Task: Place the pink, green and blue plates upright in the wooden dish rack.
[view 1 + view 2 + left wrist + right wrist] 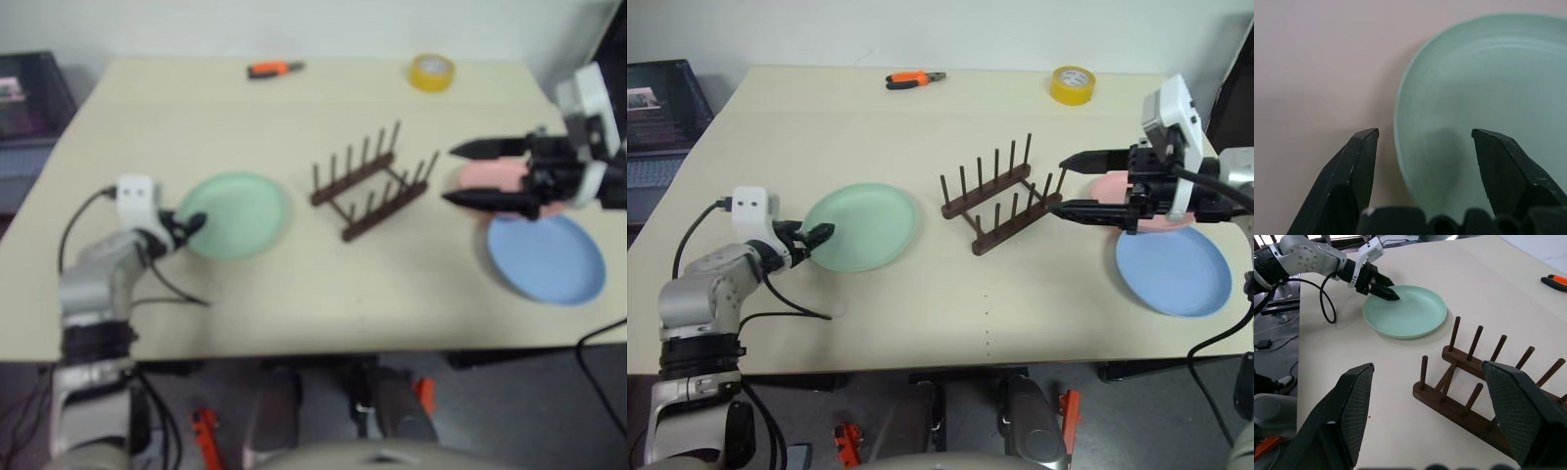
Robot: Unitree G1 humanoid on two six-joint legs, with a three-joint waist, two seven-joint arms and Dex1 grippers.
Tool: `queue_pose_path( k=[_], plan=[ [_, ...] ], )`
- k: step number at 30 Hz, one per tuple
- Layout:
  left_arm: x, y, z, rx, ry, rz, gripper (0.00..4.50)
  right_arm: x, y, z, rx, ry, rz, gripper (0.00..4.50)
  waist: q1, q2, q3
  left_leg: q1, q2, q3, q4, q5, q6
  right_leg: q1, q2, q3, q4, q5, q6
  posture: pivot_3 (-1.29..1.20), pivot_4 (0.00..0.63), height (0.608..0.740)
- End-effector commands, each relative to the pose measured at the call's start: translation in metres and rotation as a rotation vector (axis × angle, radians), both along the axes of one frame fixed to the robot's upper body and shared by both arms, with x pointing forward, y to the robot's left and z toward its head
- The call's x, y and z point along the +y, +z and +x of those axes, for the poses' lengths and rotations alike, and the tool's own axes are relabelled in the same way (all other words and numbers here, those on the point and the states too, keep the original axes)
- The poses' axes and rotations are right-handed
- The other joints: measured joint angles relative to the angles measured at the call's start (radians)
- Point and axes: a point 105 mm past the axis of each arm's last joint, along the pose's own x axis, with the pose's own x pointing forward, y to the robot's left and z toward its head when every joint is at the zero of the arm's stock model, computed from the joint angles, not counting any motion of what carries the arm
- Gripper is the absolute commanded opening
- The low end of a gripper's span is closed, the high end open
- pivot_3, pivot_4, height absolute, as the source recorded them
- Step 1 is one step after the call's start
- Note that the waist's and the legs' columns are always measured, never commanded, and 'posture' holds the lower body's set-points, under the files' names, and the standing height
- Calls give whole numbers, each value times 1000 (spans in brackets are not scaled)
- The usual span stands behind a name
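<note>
Green plate [862, 226] flat on your table [921, 313], its near rim between your open left gripper [815, 235] fingers, right gripper [1065, 185] open, empty, beside the empty wooden dish rack [999, 201].

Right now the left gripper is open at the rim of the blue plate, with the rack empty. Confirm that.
Wrong plate. The left gripper is open at the rim of the green plate, as the left wrist view shows; the blue plate lies on the far side of the rack, by the right gripper. The rack is empty, as you said.
</note>
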Motion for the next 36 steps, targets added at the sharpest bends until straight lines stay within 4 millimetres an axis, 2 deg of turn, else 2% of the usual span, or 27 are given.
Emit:
queue_pose_path(
  k=[1, 3, 6, 9, 11, 15, 16, 20, 24, 30, 33, 36],
  plan=[
    [-7, -3, 6, 17, 6, -28, 3168, 4, 16, -7, -65, 17, -3, 3857, 1, -1, 0, 0, 0, 0, 0, 0, 0, 0, 0, 0, 0, 0, 0, 0, 150, 740],
    [-12, -1, 9, 11, -5, -53, 2715, 7, 18, -9, -72, 28, -5, 3870, 1, -1, -1, 0, 0, 0, 0, 0, 0, 0, 0, 0, 0, 0, 0, 0, 150, 740],
    [-19, 6, 13, -9, -12, -71, 1659, 14, 18, -12, -77, 55, -12, 3870, 2, -1, -1, 0, 0, 0, 0, 0, 0, 0, 0, 0, 0, 0, 0, 0, 150, 740],
    [-24, 21, 19, -51, -16, -96, 545, 25, 18, -15, -84, 91, -8, 3870, 3, -2, -1, 0, 0, 0, 0, 0, 0, 0, 0, 0, 0, 0, 0, 0, 150, 740],
    [-24, 37, 22, -99, -5, -90, 9, 33, 17, -12, -103, 104, -7, 3870, 3, -4, -3, 0, 0, 0, 0, 0, 0, 0, 0, 0, 0, 0, 0, 0, 150, 740],
    [-17, 87, 26, -226, 20, -78, 9, 63, 16, 1, -170, 136, 24, 3870, -6, -5, -3, 0, 1, 0, 0, 0, 0, 0, 0, 0, 0, 1, 1, 0, 150, 740],
    [-15, 94, 26, -242, 23, -67, 9, 68, 16, 1, -176, 148, 33, 3870, -7, -5, -3, 0, 1, -1, 0, 0, 0, 0, 0, 0, 0, 2, 2, 0, 150, 740],
    [6, 143, 15, -332, 65, 153, 9, 112, 11, 19, -289, 165, 33, 3870, -20, -7, -2, 0, 2, 0, -1, 1, 0, -2, 2, 2, 1, 2, 2, 0, 150, 740],
    [2, 174, 6, -390, 44, 211, 9, 145, -2, 27, -374, 203, 7, 3870, -19, -7, -2, 0, 2, 0, -2, 1, 0, -2, 1, 2, 0, 2, 1, 0, 150, 740],
    [-12, 174, -1, -378, -10, 210, 9, 162, -12, 31, -395, 234, 6, 3870, -3, -8, -2, -1, 1, 2, 0, 1, 0, -2, 0, 4, -1, 3, 3, 0, 150, 740],
    [6, 153, -2, -317, 49, 197, 9, 163, -19, 34, -398, 238, -19, 3870, -5, -8, -3, -1, 1, 2, 0, 1, 1, -1, -1, 7, -1, 3, 4, 0, 150, 740],
    [31, 113, -4, -215, 140, 163, 9, 160, -20, 34, -380, 238, -12, 3870, -7, -8, -3, 1, 2, 3, -1, 1, 1, -2, 0, 7, 0, 3, 4, 0, 150, 740]
  ],
)
